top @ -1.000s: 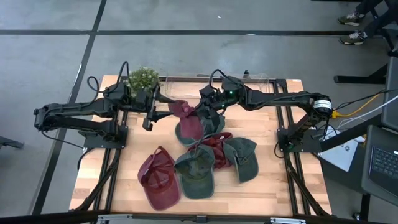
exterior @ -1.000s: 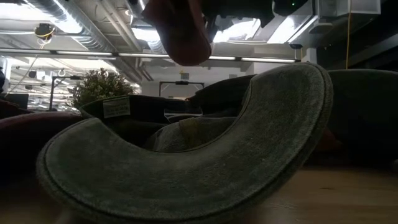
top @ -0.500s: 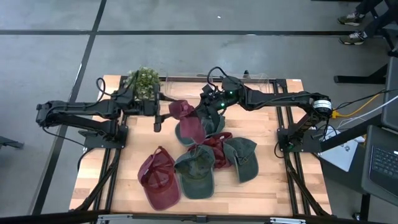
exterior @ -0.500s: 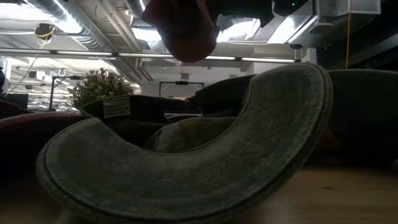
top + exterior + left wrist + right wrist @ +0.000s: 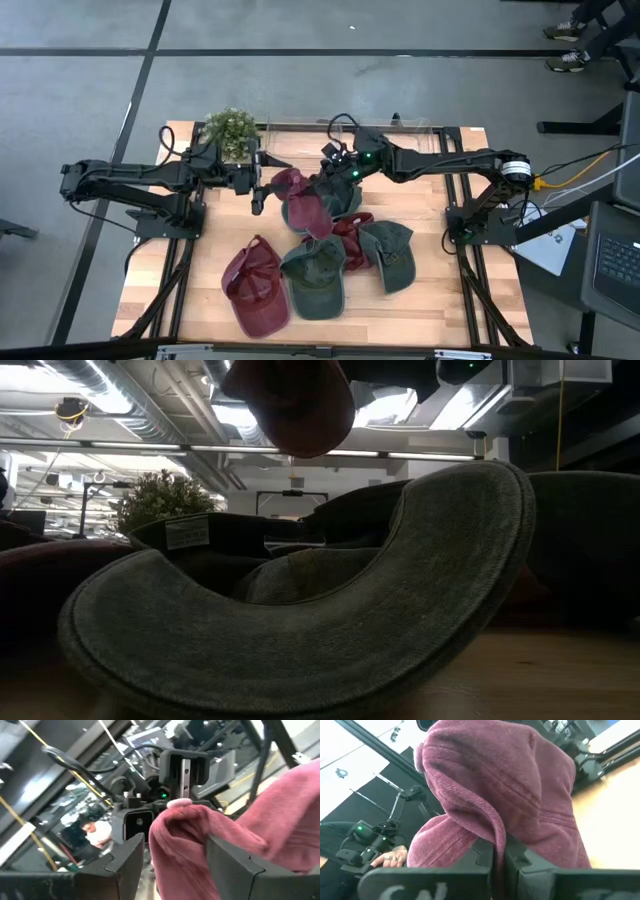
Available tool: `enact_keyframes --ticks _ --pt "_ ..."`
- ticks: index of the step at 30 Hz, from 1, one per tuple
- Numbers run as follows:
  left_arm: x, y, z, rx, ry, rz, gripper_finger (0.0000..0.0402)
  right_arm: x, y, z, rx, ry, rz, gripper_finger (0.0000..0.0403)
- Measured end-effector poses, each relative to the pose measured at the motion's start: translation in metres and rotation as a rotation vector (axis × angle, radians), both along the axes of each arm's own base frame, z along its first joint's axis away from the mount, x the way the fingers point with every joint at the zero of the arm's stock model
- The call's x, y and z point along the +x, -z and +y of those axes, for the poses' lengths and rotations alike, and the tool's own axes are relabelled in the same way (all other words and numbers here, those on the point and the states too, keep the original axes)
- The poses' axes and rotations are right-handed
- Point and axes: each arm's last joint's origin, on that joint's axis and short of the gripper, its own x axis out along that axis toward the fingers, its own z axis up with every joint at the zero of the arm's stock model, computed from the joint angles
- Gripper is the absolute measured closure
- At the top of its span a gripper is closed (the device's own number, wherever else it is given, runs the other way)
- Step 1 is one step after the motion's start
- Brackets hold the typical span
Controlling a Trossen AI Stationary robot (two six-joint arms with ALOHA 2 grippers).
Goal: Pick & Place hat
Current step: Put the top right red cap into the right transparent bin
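A maroon corduroy hat (image 5: 300,193) hangs in the air over the middle of the table, and it also shows at the top of the low view (image 5: 297,400). My right gripper (image 5: 331,182) reaches in from the right and is shut on it. My left gripper (image 5: 258,193) comes from the left and is open. Its two fingers stand on either side of a rounded fold of the hat (image 5: 181,832). Below, a green hat (image 5: 328,205) lies on the table. My right gripper pinches a fold of the maroon hat's cloth (image 5: 496,831) between its two fingers, coming level from the table's right side. The hat is lifted clear of the hats below. My left gripper has the hat's fold between its open fingers; whether they touch it I cannot tell.
Several more hats lie on the near half of the table: a maroon one (image 5: 255,285), a green one (image 5: 316,272), a maroon one (image 5: 350,232) and a green one (image 5: 392,252). A potted plant (image 5: 230,128) stands at the far left. A green brim (image 5: 300,640) fills the low view.
My left gripper has moved toward the table's right, up to the maroon hat, and has rolled about its own axis. My right gripper has rolled as well, turning the held hat, which now shows broader and a little higher in the low view.
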Motion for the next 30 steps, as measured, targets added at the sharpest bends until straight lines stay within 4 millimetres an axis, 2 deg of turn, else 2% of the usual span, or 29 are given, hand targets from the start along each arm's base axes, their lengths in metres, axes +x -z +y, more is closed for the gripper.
enact_keyframes --ticks 9,16,21,30 --pt "0.014 0.013 -0.01 0.001 0.049 0.067 0.0202 0.002 0.002 0.004 0.025 -0.009 0.02 0.0392" --pt "0.015 0.014 -0.015 -0.009 0.033 0.075 0.0219 0.002 0.002 0.007 0.032 -0.044 0.022 0.0392" --pt "0.014 0.013 -0.019 -0.014 -0.004 0.075 0.0266 0.001 0.002 0.008 0.033 -0.064 0.019 0.0392" --pt "0.012 0.013 -0.02 -0.12 -0.01 0.076 0.039 0.001 0.002 0.008 0.026 -0.067 0.016 0.0392"
